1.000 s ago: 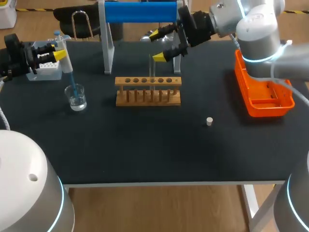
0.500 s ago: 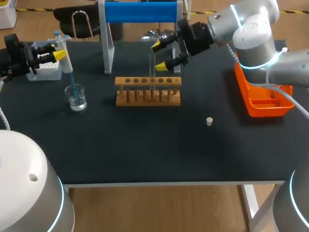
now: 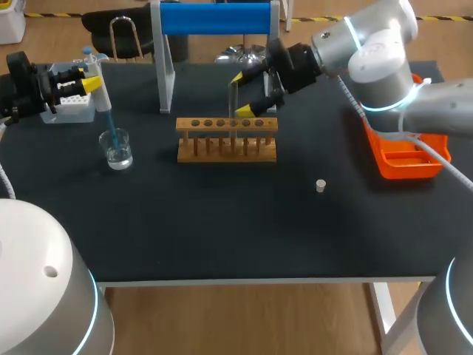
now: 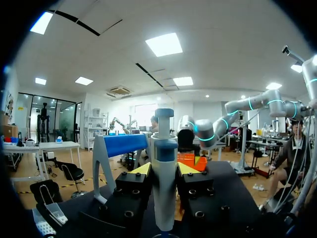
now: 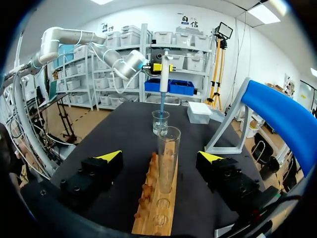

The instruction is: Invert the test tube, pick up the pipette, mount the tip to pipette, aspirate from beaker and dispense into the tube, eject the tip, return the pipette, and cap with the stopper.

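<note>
A clear test tube stands upright in the wooden rack, mouth up. My right gripper is open, its yellow tips on either side of the tube without touching it; in the right wrist view the tube rises between the spread fingers. At the far left my left gripper is shut on the white and blue pipette, whose blue tip dips into the glass beaker. From the left wrist, the pipette body is clamped between the fingers. A small white stopper lies on the mat.
A white tip box sits just behind the beaker at the left edge. The blue-topped pipette stand rises at the back, behind the rack. An orange tray lies at the right edge under my right arm.
My right gripper has come down and forward from beside the stand, so its open fingers now straddle the test tube above the rack. The left arm and pipette have not moved.
</note>
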